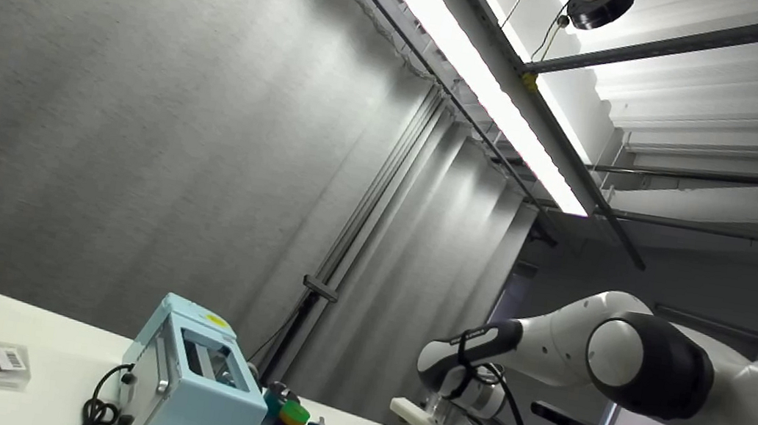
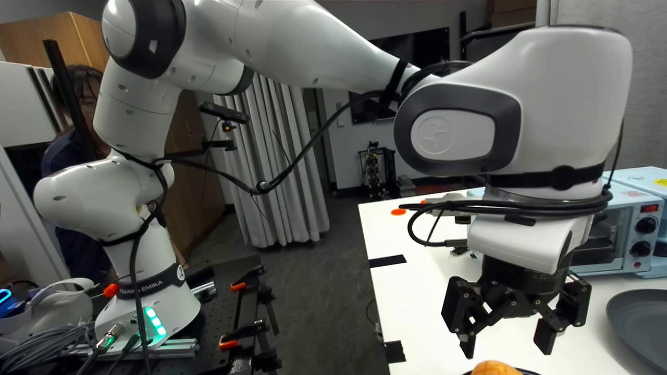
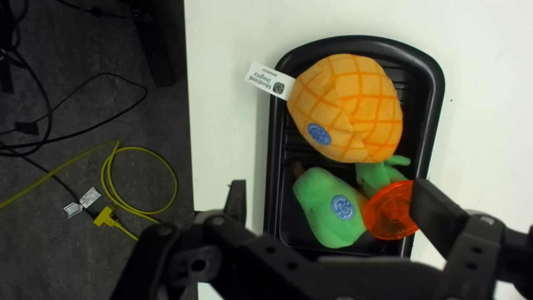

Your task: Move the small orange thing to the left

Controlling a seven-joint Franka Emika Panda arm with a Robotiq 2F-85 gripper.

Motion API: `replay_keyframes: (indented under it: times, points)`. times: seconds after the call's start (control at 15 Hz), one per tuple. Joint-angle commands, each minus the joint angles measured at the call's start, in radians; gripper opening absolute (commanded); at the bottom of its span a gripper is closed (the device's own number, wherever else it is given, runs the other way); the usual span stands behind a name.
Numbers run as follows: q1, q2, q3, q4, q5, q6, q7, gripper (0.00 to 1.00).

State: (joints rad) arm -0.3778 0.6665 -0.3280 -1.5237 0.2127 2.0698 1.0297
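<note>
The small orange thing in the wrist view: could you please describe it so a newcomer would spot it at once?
A black tray lies on the white table. At the tray's lower right in that view, next to the green plush pear, is the small orange thing. It is round and see-through, unlike the larger, opaque orange pineapple.

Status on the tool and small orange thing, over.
Tool open, nothing held. Small orange thing at edge of black tray, partly hidden. Green pear-shaped plush just left in wrist view, possibly blocking.
</note>
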Motion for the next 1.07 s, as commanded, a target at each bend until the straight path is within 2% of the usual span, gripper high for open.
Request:
replay_keyframes:
  times: [0.0, 0.2, 0.6, 0.8, 1.0]
  points:
    - [-0.001, 0.003, 0.0, 0.006, 0.0, -0.004, 0.0, 1.0]
    - [0.003, 0.02, 0.001, 0.008, 0.008, 0.015, 0.022, 1.0]
    - [0.007, 0.11, 0.017, 0.028, 0.058, 0.082, 0.182, 1.0]
    - [-0.003, 0.137, 0.029, 0.017, 0.103, 0.173, 0.251, 1.0]
    - [-0.003, 0.124, 0.022, -0.02, 0.131, 0.339, 0.277, 1.0]
